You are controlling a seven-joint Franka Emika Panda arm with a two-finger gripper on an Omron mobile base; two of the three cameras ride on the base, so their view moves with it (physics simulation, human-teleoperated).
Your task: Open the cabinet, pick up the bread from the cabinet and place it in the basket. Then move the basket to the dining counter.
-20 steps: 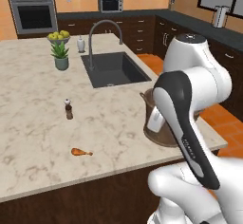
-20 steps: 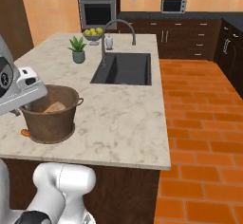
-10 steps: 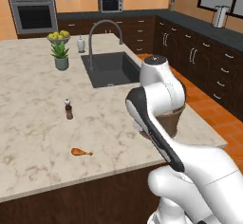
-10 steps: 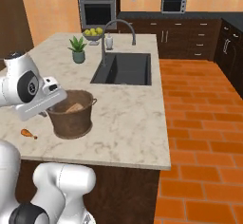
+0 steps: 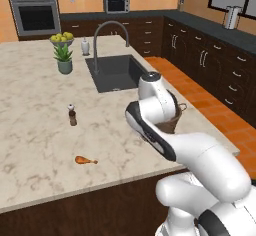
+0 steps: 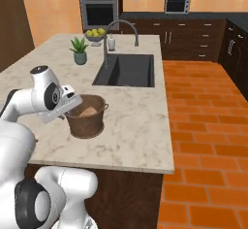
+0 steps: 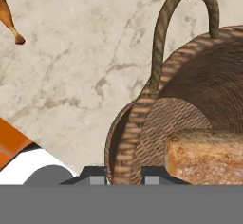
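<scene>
Woven brown basket [image 6: 86, 116] stands on the marbled counter [image 6: 135, 126] in front of the dark sink [image 6: 127, 70], bread [image 7: 205, 156] lying inside it. Your pincer [image 7: 124, 176] is pinched shut on the basket's rim, one tip either side of the wall, presumably so you can carry it. The drumstick [image 5: 85, 160] lies well apart.

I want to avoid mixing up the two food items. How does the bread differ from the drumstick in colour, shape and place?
The bread is pale tan and blocky; the drumstick is orange-brown and thin, tapering to a bone end. The bread lies inside the basket; the drumstick lies bare on the dining counter, apart from the basket. Both are small.
</scene>
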